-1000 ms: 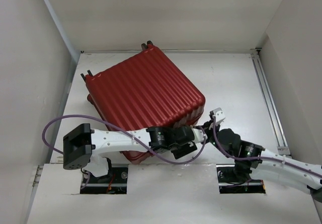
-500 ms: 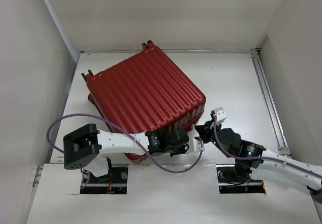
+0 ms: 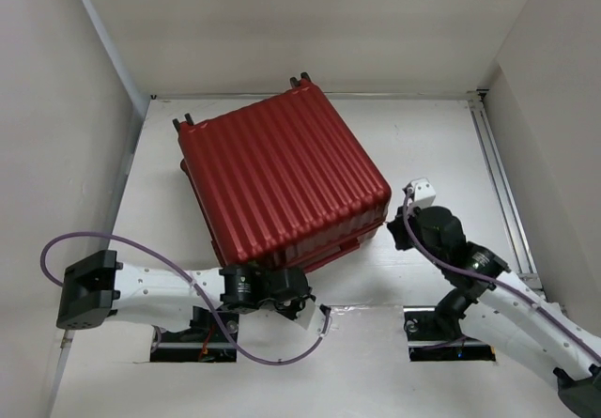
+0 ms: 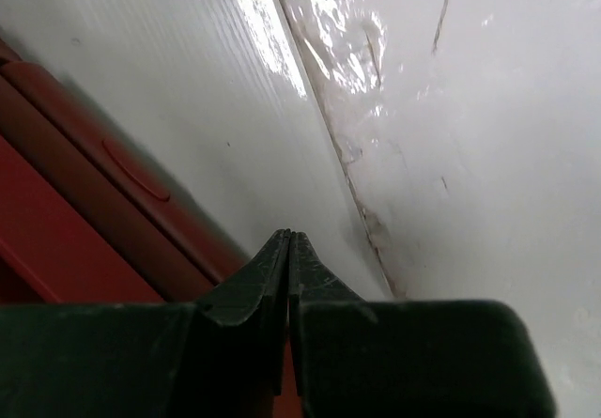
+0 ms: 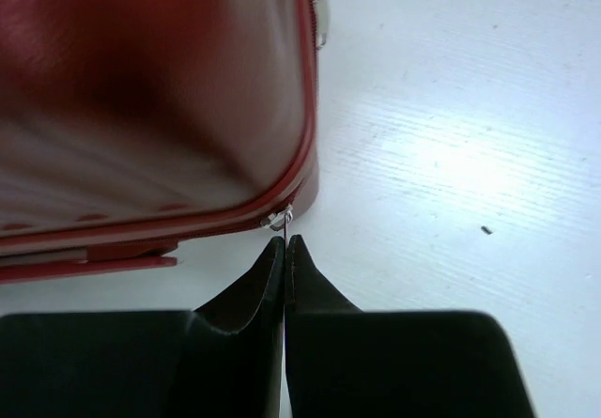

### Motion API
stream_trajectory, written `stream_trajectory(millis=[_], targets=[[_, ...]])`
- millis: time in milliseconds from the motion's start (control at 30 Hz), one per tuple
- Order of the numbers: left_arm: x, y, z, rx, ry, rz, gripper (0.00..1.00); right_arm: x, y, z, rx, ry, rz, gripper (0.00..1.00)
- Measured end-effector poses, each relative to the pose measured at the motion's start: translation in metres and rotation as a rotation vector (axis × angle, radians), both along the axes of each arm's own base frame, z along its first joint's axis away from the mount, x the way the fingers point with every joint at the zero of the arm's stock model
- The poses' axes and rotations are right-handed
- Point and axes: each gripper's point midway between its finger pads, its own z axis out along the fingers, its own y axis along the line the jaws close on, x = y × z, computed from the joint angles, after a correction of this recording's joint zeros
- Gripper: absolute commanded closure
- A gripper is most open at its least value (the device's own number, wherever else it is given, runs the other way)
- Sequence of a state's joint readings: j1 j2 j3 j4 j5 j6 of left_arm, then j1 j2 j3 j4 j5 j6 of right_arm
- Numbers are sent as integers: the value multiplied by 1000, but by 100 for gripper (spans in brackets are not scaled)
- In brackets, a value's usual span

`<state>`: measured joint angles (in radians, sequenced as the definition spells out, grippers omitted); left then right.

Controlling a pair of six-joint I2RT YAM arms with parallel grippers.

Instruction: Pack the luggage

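1. Surroundings: white walls (image 3: 56, 108) close in the table (image 3: 441, 146) on three sides. A purple cable (image 3: 272, 357) loops from my left arm over the near ledge.
2. The luggage (image 3: 282, 183) lies closed at mid-table, ribbed shell up and skewed, with its wheels (image 3: 300, 82) toward the far wall.
3. My left arm is stretched low along the near edge. The left gripper (image 4: 287, 244) is pressed fully together and holds nothing, just beside the luggage's near side and over a seam (image 4: 347, 164) in the surface.
4. My right arm reaches in from the right. The right gripper (image 5: 285, 244) is closed tight, with its tips at the luggage's corner against the zipper pull (image 5: 279, 217). Whether the pull is pinched, I cannot tell.
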<state>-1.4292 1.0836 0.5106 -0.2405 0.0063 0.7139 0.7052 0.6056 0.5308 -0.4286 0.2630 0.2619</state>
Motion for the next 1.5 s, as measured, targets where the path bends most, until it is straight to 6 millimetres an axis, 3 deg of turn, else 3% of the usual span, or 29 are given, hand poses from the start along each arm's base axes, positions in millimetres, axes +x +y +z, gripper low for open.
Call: stream_trajectory(millis=[300,433,467,500,567,667,733,767,1000,1167,1333,1400,1467,1500], targets=[[3,18,-7,83,-14,-6,100,35,-4,1,-60,-14,48,100],[0,29,8,85,21,7,100,42,5,-2,-99,-21,137,100],[1,25,18,53,29,33,91,43,6,-2,-106,-28,158,100],[3,15,34,-2,36,63,60,45,7,-1,-109,-36,171,100],[9,-11,68,-114,39,120,43,48,9,1,-105,-52,184,100],[31,-55,117,-279,17,261,37,49,11,3,-96,-69,195,100],[45,-74,128,-326,-5,341,36,48,11,4,-90,-83,195,100],[49,-79,124,-323,-6,381,36,48,11,5,-85,-92,195,100],[55,-64,50,-67,-17,547,39,42,12,9,-60,-129,204,100],[70,-71,39,-40,-76,736,39,41,11,12,-51,-148,205,100],[69,-75,37,-55,-71,797,41,39,11,11,-43,-154,205,100],[71,-75,34,-51,-80,808,65,38,11,12,-39,-158,204,100],[79,-73,33,-47,-115,820,98,38,10,11,-38,-157,203,100],[85,-72,34,-49,-133,826,100,38,10,11,-39,-155,202,100]])
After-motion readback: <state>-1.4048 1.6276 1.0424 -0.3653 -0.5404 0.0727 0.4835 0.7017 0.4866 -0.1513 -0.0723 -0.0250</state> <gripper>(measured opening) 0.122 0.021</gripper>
